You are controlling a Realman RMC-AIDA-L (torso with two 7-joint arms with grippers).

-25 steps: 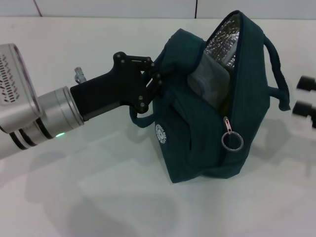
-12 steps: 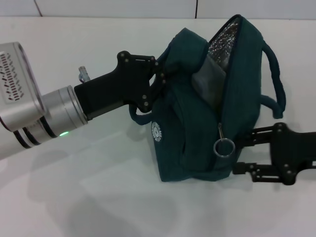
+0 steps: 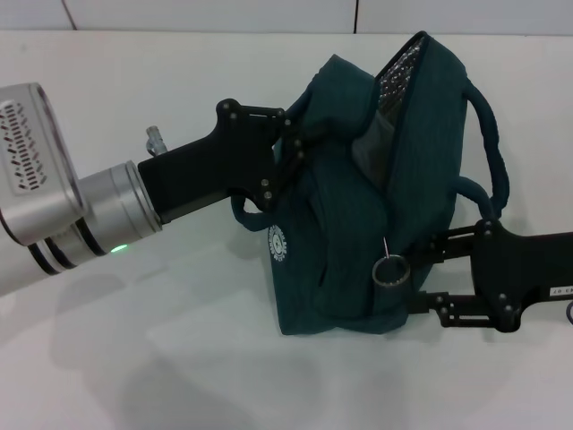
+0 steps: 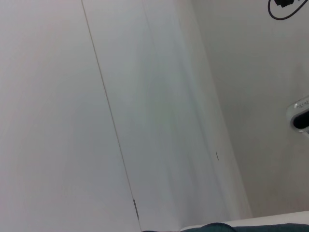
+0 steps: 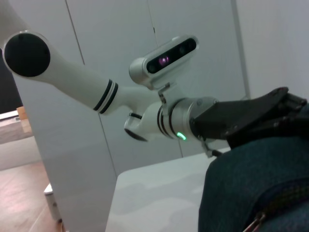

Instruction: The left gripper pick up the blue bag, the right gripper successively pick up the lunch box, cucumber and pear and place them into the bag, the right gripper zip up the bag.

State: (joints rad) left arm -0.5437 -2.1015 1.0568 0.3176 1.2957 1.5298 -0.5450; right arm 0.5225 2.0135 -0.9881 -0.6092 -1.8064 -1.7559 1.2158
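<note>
The blue bag [image 3: 349,233] stands tilted on the white table, its top open, with silver foil lining [image 3: 400,70] showing. A pale clear lunch box [image 3: 367,148] shows inside the opening. The cucumber and pear are hidden. My left gripper [image 3: 298,143] is shut on the bag's left upper edge by a handle. My right gripper [image 3: 419,276] reaches in from the right, open, one finger on either side of the bag's lower end, just right of the silver ring pull [image 3: 391,271]. The right wrist view shows the bag [image 5: 251,188] and the left gripper [image 5: 289,108] on it.
The white table [image 3: 179,358] spreads around the bag, with a white wall behind. The bag's second loop handle [image 3: 491,143] arches over my right gripper. The left wrist view shows wall panels and a sliver of the bag [image 4: 212,227].
My right gripper came in from the right and moved left up to the bag's end. The bag shifted and leaned left, and the ring pull swung left and turned.
</note>
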